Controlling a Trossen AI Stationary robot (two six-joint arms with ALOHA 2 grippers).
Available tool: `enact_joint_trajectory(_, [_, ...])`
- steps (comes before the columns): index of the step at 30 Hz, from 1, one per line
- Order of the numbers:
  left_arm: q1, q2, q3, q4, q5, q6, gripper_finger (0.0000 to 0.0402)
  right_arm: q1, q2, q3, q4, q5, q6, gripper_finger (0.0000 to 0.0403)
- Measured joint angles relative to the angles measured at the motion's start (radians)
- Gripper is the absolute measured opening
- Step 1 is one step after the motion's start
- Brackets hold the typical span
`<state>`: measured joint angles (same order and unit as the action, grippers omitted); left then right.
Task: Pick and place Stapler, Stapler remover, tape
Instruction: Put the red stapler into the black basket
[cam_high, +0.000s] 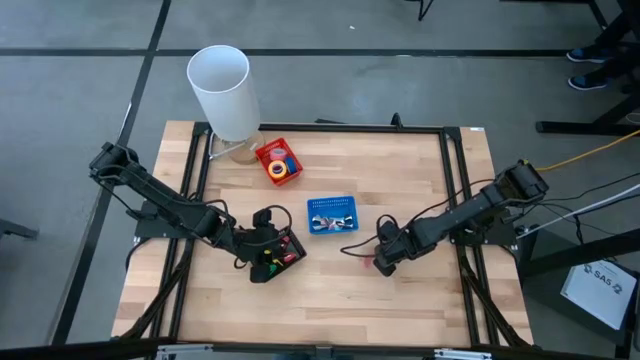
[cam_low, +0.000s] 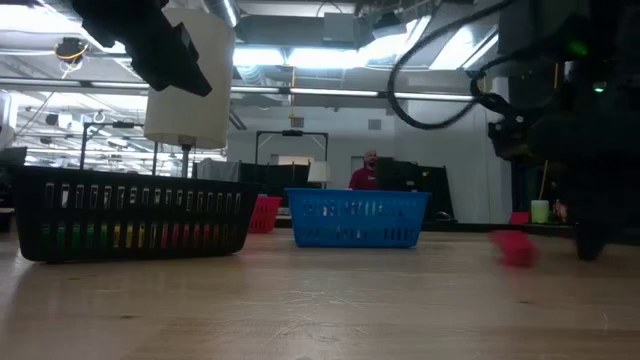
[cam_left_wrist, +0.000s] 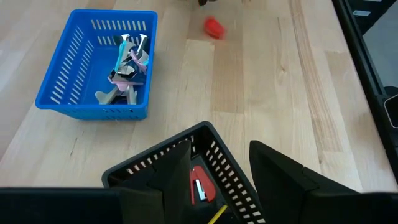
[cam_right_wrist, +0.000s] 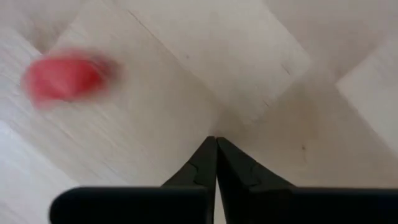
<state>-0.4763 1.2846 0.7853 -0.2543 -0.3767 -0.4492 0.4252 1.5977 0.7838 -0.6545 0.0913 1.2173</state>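
My left gripper (cam_high: 268, 250) (cam_left_wrist: 221, 148) is open over the black basket (cam_high: 280, 250), one finger above its inside and one outside its corner wall (cam_left_wrist: 211, 134). A red stapler (cam_left_wrist: 200, 183) lies in that basket. My right gripper (cam_high: 381, 258) (cam_right_wrist: 216, 140) is shut, low over the bare wood. A small red piece (cam_high: 368, 263) (cam_right_wrist: 65, 78) (cam_low: 515, 247) lies beside it, blurred. The blue basket (cam_high: 332, 214) (cam_left_wrist: 93, 62) holds staple removers (cam_left_wrist: 127, 65). The tape rolls (cam_high: 282, 166), yellow and blue, sit in the red basket (cam_high: 266, 152). My left gripper hangs still, well above the black basket. Neither finger touches the wall.
A tall white cylinder (cam_high: 222, 88) stands at the table's far left corner, behind the red basket. A black frame (cam_high: 452, 170) runs along the table's edges. Bare wood (cam_high: 330, 300) lies toward the near edge. A person (cam_low: 370, 172) shows far off in the room.
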Motion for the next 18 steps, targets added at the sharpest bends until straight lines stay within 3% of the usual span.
enact_joint_trajectory(8, [0.000,0.000,0.000,0.000,0.000,0.000,0.0154,-0.024,0.001,0.079,0.004,0.036,-0.131,0.0006])
enact_joint_trajectory(12, [0.000,0.000,0.000,0.000,0.001,0.000,0.0156,-0.031,0.001,0.112,0.041,0.029,-0.284,0.0007])
enact_joint_trajectory(18, [0.000,0.000,0.000,0.000,0.001,0.000,0.0155,-0.021,0.003,0.123,0.294,-0.096,-0.804,0.0007])
